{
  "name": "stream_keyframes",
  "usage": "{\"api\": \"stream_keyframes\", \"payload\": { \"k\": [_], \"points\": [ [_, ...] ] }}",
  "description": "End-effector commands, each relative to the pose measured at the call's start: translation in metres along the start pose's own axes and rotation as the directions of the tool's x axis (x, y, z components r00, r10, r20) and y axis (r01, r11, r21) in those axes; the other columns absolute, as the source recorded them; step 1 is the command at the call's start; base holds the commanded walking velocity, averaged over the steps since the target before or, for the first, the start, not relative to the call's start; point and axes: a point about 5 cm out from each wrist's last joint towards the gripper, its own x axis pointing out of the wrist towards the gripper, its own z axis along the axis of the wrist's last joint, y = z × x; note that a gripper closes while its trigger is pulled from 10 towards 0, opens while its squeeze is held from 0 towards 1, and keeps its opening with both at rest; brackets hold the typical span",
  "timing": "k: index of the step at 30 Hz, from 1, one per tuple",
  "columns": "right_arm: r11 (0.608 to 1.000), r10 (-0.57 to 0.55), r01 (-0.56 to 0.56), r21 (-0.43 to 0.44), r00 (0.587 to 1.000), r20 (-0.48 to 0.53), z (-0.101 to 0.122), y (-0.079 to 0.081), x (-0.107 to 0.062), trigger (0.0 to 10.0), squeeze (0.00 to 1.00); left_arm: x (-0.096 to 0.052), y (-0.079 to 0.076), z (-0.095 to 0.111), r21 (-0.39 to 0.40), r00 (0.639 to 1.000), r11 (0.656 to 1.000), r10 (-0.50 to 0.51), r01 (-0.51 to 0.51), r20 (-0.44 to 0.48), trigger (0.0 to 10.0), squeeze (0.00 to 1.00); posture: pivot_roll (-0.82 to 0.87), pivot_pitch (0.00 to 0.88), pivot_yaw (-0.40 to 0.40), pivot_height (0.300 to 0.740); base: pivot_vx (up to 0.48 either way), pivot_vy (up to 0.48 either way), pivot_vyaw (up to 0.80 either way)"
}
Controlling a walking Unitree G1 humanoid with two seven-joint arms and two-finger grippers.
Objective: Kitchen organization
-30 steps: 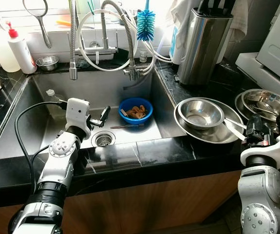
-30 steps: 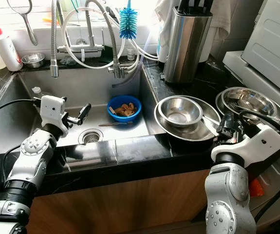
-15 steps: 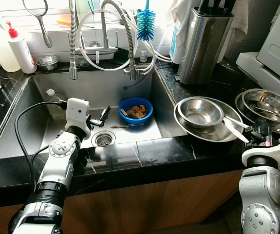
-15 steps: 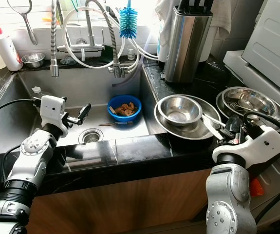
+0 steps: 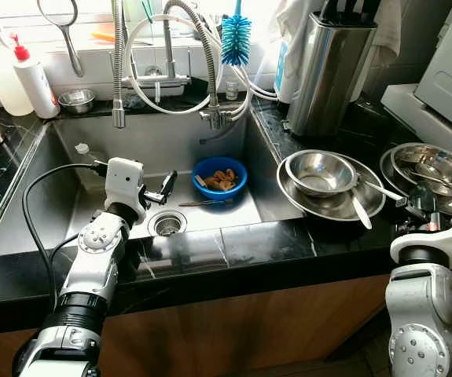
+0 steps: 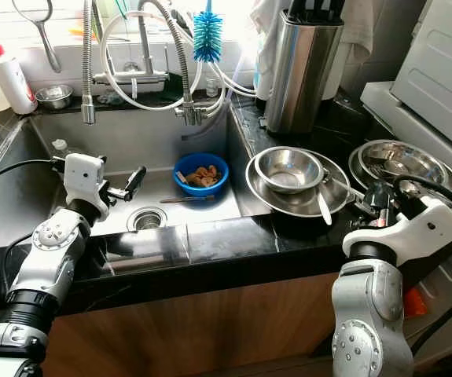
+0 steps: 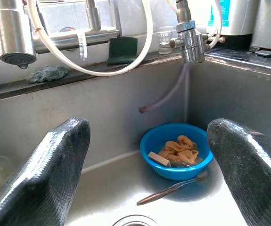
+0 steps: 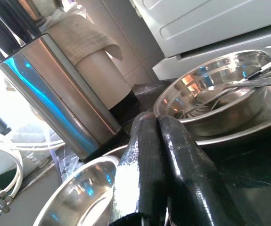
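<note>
over the sink and counter, mid kitchen tidy-up

from the head views, the stacked steel bowls (image 5: 332,184) on the black counter (image 5: 233,243) had slid toward the sink (image 5: 76,149) compared with a second earlier, and a spoon (image 5: 357,212) now lay across their rim; the right gripper (image 6: 379,206) had drawn back beside them, still holding a utensil that reached into them. left wrist view: the left gripper (image 7: 147,174) hung released, fingers wide apart, over the sink, facing the blue bowl (image 7: 176,151) of scraps with a utensil (image 7: 170,189) just before it, likely the next thing to clear. right wrist view: the right fingers (image 8: 170,165) were pressed together, clenched on the utensil's handle, near the knife block (image 8: 55,94) and a second steel dish (image 8: 215,94).
</note>
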Motion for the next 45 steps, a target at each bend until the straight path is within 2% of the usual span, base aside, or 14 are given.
{"api": "stream_keyframes", "payload": {
  "k": [1,2,3,4,21,29,32,37,40,45],
  "points": [
    [0.999,0.032,-0.032,-0.008,0.999,0.024,0.008,0.009,0.002,0.0,0.00,-0.001,0.003,0.003,0.027,1.000,1.000,0.004,-0.005,0.012,10.0,0.00,-0.06,0.047,-0.031,0.740,0.000,0.000,0.00],
    [0.999,0.038,-0.038,-0.010,0.999,0.027,0.009,0.010,0.003,0.0,0.00,-0.001,0.003,0.003,0.027,1.000,1.000,0.005,-0.005,0.013,10.0,0.00,-0.06,0.047,-0.031,0.740,0.000,0.000,0.00],
    [0.999,0.045,-0.045,-0.017,0.998,0.033,0.011,0.012,0.003,9.5,0.00,-0.001,0.003,0.003,0.027,1.000,1.000,0.005,-0.005,0.013,10.0,0.00,-0.06,0.045,-0.033,0.740,0.000,0.000,0.00],
    [0.998,0.057,-0.055,-0.028,0.998,0.040,0.013,0.015,0.004,10.0,0.00,-0.001,0.003,0.003,0.026,1.000,1.000,0.006,-0.006,0.013,10.0,0.00,-0.06,0.045,-0.033,0.740,0.000,0.000,0.00],
    [0.991,0.130,-0.128,-0.028,0.988,0.081,0.027,0.034,0.008,10.0,0.00,-0.001,0.004,0.003,0.017,1.000,1.000,0.018,-0.018,0.014,10.0,0.00,-0.06,0.045,-0.038,0.740,0.000,0.000,0.00],
    [0.974,0.215,-0.205,-0.095,0.971,0.104,0.036,0.049,0.007,10.0,0.00,0.000,0.003,0.004,0.007,1.000,1.000,0.020,-0.020,0.018,10.0,0.00,-0.06,0.045,-0.038,0.740,0.000,0.000,0.00],
    [0.974,0.216,-0.206,-0.090,0.969,0.116,0.040,0.050,0.008,10.0,0.00,0.000,0.003,0.003,0.005,1.000,1.000,0.021,-0.021,0.016,10.0,0.00,-0.06,0.045,-0.038,0.740,0.000,0.000,0.00],
    [0.955,0.285,-0.289,0.066,0.956,0.066,0.032,0.057,0.010,10.0,0.00,0.000,0.001,0.003,-0.005,1.000,1.000,0.025,-0.025,0.018,10.0,0.00,-0.07,0.045,-0.039,0.740,0.000,0.000,0.00],
    [0.890,0.413,-0.408,0.203,0.911,0.019,0.023,0.070,0.007,10.0,0.00,0.001,0.001,0.004,-0.014,0.999,1.000,0.028,-0.027,0.020,10.0,0.00,-0.07,0.045,-0.040,0.740,0.000,0.000,0.00],
    [0.818,0.481,-0.442,0.368,0.877,-0.017,0.009,0.072,0.002,10.0,0.00,0.001,0.001,0.004,-0.028,0.999,0.999,0.040,-0.040,0.021,10.0,0.00,-0.06,0.044,-0.040,0.740,0.000,0.000,0.00]
  ]
}}
